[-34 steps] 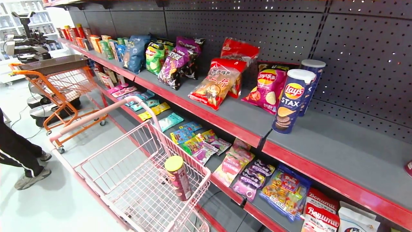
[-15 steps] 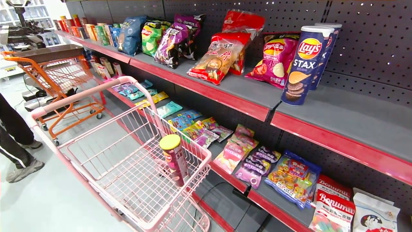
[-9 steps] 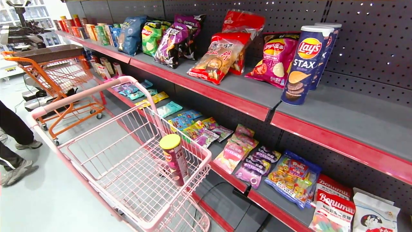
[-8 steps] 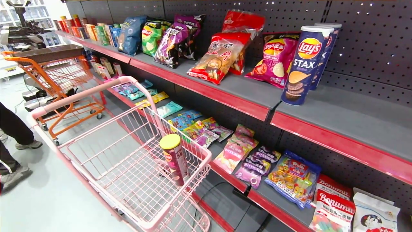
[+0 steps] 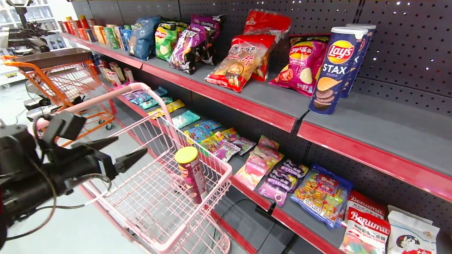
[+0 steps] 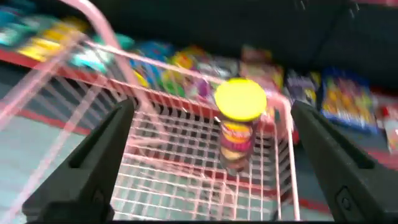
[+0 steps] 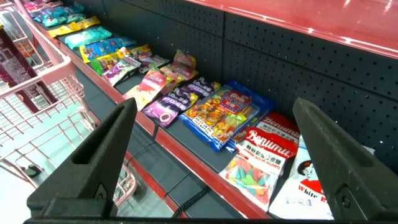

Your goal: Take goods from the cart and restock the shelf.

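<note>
The chip can is a slim tube with a dark maroon printed body and a bright yellow lid. It stands on its base with the lid up, so its long axis runs close to vertical; in the head view it leans a little, the lid end tipped slightly away from the shelf side. It stands inside the pink cart, on the wire floor in the corner next to the shelf, just beside the cart's rim there; whether it touches the wire wall cannot be told.

The left pincer hovers above the cart's basket with its two black fingers spread wide apart and nothing between them. The can is ahead of its fingertips and lower, apart from them. From the left wrist camera the can shows between the two fingers but farther on, its yellow lid facing up toward the camera, and no finger touches it.

The right pincer also has its fingers wide apart and empty. Beyond its fingertips lie the candy bags on the lower shelf, with the cart's wire wall off to one side.

Well above and beyond the left pincer, on the grey upper shelf, two blue chip cans stand upright beside the snack bags
</note>
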Controlling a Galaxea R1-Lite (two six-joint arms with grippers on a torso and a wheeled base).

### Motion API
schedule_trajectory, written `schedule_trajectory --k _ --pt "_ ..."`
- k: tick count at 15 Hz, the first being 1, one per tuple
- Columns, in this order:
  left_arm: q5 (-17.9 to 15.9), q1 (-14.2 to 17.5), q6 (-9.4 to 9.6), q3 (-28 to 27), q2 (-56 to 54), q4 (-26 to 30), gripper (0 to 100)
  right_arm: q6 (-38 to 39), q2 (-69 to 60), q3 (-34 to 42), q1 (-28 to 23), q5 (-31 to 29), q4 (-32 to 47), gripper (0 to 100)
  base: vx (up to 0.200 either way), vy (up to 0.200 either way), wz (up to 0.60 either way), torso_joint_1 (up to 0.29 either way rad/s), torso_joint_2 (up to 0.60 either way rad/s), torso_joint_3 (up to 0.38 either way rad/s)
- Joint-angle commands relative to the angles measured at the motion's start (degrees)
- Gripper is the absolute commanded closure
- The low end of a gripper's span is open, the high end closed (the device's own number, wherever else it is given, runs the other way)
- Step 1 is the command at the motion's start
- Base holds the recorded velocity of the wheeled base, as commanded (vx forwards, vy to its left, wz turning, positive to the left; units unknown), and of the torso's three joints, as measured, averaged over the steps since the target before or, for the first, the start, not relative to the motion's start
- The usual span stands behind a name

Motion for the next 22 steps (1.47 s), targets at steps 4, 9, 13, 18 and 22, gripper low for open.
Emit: schedule_trajectory --k 4,9,13,18,22 --pt "-5.07 -6.19 1.62 1.54 29.26 -19.56 0 -0.07 -0.03 0.01 0.04 0.02 0.0 0 0.0 0.0 0.0 0.0 0.0 0.0" --pt "-5.24 -8.03 1.35 -4.78 39.55 -27.9 0 -0.15 -0.03 0.01 0.04 0.02 0.0 0 0.0 0.0 0.0 0.0 0.0 0.0" --pt "-5.16 -9.88 1.0 -10.23 42.36 -27.55 0 -0.15 -0.03 0.01 0.04 0.11 0.0 0 0.0 0.0 0.0 0.0 0.0 0.0" --pt "-4.8 -10.76 0.21 -15.77 45.08 -26.32 0 -0.33 -0.03 0.01 0.04 0.11 0.0 0 0.0 0.0 0.0 0.0 0.0 0.0" --pt "-4.54 -11.55 -0.05 -18.06 47.02 -25.62 100 -0.33 -0.03 0.01 0.04 0.11 0.0 0 0.0 0.0 0.0 0.0 0.0 0.0"
